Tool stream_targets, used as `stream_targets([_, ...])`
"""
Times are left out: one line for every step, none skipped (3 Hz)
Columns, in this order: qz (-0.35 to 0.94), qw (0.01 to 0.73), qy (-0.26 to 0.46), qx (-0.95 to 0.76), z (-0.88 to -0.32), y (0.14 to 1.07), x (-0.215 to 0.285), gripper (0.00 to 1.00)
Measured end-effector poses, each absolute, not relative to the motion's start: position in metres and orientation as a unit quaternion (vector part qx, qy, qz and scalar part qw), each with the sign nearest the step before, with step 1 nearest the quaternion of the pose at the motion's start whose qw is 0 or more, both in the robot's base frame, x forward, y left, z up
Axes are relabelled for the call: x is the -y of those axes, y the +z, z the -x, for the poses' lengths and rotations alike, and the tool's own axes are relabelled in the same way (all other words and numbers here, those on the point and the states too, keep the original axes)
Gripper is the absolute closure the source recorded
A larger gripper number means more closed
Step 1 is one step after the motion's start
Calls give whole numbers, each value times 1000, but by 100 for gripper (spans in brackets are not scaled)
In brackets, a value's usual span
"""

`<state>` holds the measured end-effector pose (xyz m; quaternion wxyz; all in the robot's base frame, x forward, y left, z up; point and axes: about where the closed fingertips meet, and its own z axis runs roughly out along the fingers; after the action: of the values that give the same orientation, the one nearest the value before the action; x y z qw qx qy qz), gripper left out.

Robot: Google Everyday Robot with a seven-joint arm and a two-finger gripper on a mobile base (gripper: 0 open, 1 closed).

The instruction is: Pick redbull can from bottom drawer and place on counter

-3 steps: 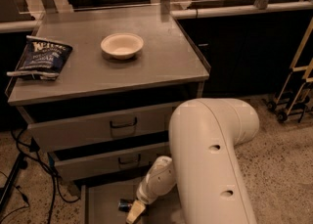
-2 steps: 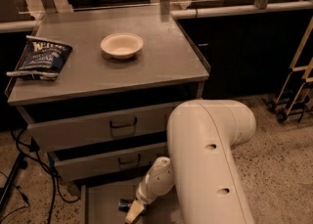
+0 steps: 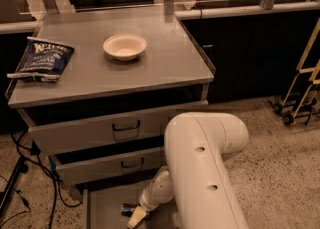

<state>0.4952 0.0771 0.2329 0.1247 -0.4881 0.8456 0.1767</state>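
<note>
pincer [image 3: 136, 218] in bottom drawer [image 3: 106, 207], speckled floor [image 3: 280, 173]

The robot's gripper [image 3: 136, 218] hangs in the pulled-out grey metal bottom drawer [image 3: 104, 206], just beside a slim blue-and-silver redbull can [image 3: 126, 210]; a round cream bowl [image 3: 125, 46] sits on the flat grey counter [image 3: 165, 68].

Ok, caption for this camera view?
Gripper down in the open bottom drawer at the can; bowl and chip bag on counter.

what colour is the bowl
Cream-white bowl, camera view; the gripper is down in the bottom drawer.
</note>
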Motion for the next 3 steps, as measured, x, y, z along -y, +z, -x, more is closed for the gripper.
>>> stream_targets([482,122,186,-848,-491,211,-82,0])
stream_targets([485,119,193,-844,-487,190,-94,0])
stream_targets([491,123,196,-840,-491,178,-104,0])
